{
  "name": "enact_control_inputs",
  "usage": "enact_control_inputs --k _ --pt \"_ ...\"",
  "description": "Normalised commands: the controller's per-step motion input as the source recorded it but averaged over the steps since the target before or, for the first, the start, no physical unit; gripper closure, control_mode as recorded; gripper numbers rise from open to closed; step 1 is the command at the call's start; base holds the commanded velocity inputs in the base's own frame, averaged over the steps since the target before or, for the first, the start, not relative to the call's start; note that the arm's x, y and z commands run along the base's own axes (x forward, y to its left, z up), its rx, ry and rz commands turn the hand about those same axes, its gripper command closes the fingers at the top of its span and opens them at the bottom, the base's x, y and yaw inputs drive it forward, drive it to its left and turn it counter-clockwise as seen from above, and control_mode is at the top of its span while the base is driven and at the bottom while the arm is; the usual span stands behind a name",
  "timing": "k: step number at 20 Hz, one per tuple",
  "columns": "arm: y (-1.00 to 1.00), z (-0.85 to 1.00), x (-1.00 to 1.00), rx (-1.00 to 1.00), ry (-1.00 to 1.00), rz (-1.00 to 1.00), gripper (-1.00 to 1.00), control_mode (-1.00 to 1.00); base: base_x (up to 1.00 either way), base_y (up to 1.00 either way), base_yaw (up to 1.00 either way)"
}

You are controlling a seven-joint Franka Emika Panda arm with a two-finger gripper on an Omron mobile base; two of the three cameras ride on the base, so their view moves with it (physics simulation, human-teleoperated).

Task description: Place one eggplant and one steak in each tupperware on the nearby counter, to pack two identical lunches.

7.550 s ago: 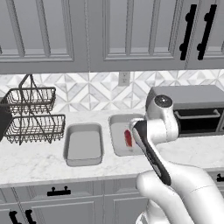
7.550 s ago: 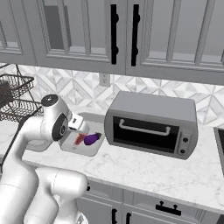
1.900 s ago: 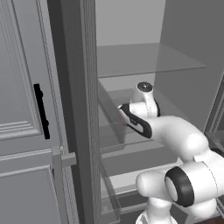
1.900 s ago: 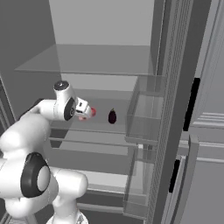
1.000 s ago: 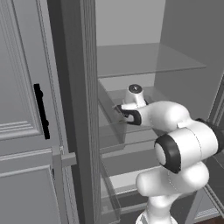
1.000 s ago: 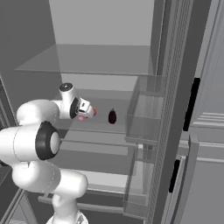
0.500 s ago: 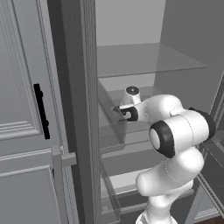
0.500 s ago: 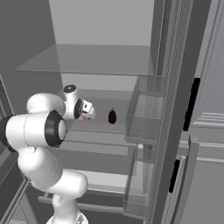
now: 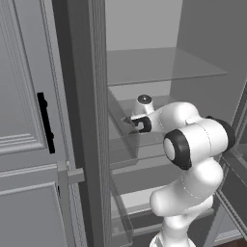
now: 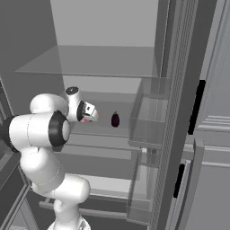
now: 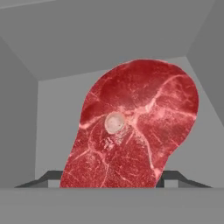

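Observation:
Inside an open fridge, a raw red steak [image 11: 131, 131] with a small round bone lies on the middle shelf, large in the hand view. My gripper [image 11: 111, 177] has a dark tip against each side of it. From the right base camera the gripper [image 10: 90, 114] sits at the pink steak [image 10: 86, 119], and a dark purple eggplant [image 10: 115, 119] stands just to its right on the same shelf. In the left base view the gripper [image 9: 131, 121] reaches in behind the door frame. The tupperware and the counter are out of view.
A glass shelf [image 9: 164, 65] hangs above the hand. Clear door bins [image 10: 150, 121] stand right of the eggplant on the open fridge door. A grey cabinet door with a black handle [image 9: 44, 123] is at the left.
The hand has reached a little deeper onto the shelf and its fingers have drawn in from wide open onto the steak. The eggplant has not moved.

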Motion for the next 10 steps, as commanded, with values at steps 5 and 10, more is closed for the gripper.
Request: enact_control_inputs --k 5,10 --pt "0.0 -0.01 0.0 0.0 0.0 0.0 1.0 -1.0 0.0 0.0 0.0" --pt "-0.01 0.29 -0.85 0.01 -0.2 0.0 1.0 -1.0 0.0 0.0 0.0"
